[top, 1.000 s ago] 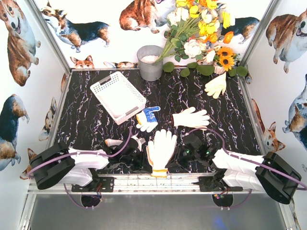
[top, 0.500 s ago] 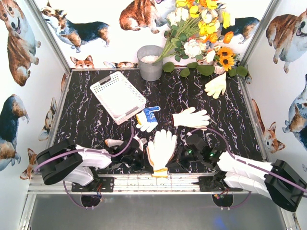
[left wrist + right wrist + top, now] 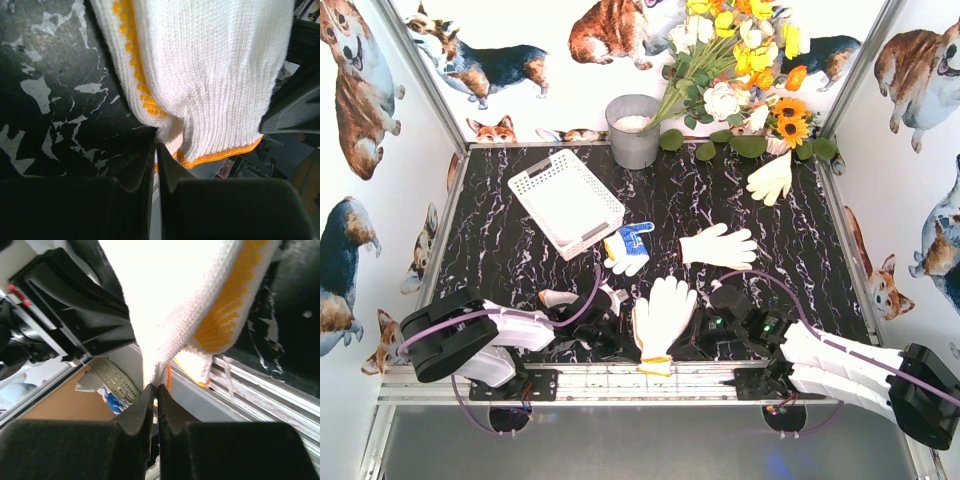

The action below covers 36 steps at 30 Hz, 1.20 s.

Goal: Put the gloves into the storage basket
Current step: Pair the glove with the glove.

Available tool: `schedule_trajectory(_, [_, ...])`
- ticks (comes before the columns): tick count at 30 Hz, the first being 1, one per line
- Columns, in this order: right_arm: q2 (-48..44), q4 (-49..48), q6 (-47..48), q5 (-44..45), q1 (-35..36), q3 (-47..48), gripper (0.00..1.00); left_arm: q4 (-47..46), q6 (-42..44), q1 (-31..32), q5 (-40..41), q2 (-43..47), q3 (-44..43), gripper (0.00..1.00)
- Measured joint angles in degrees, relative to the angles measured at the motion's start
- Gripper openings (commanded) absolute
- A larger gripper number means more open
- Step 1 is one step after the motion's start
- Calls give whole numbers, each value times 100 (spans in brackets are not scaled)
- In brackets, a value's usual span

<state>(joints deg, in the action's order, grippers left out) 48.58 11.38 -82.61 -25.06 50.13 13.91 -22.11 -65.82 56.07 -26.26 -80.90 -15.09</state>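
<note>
As matters stand at the near edge of the table (image 3: 520, 270), one item is held from two sides: the white knit glove (image 3: 662, 312) with the orange cuff. It lies near centre, fingers pointing far, cuff reaching the metal rail (image 3: 720, 375).

Left gripper (image 3: 156, 145): jaws closed, pinching a fold of the orange-trimmed hem. Right gripper (image 3: 154, 386): jaws closed, nipping the cuff fabric from the other side. Both bites look thin, taken at the very edge of the knit.

Storage basket (image 3: 565, 205): far and left of the held glove, well apart from it, set askew, nothing visible inside. A blue-and-white glove (image 3: 628, 247) lies between the held glove and the basket's near corner. A second white glove (image 3: 718, 245) lies to its right. A cream glove (image 3: 771, 178) lies far right, below the flowers (image 3: 740, 60).

Assessment: the step in hand is straightening this glove at the near edge.

Recommendations for the later transfer:
- Raise both sides together, so the knit is not stretched or pulled from either bite.
- Lift high enough that the dangling fingers clear the blue-and-white glove and the basket's lattice wall.
- Let the right side release before the carry, as the basket lies leftward.
- Open only with the whole glove above the basket floor.

Risk: a shallow hem pinch may slip under the glove's weight.
</note>
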Motion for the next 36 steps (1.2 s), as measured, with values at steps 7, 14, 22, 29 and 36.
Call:
schedule_trajectory(7, [28,116,-48,98,186,-85,0,-9,2,0,-7,-9,0,0])
schedule_trajectory(14, [197,116,-48,144,302,-107,0,-81,4,9,-35,-57,-2,2])
schedule_trajectory(22, [625,118,-7,170,387,-107,0,-129,22,22,-83,-57,-33,18])
schedule_trajectory(29, [859,118,-2,413,387,-107,0,7,168,28,-144,-201,-278,15])
schedule_trajectory(36, [883,76,17,713,319,-101,0,363,601,-57,-251,-619,-748,0])
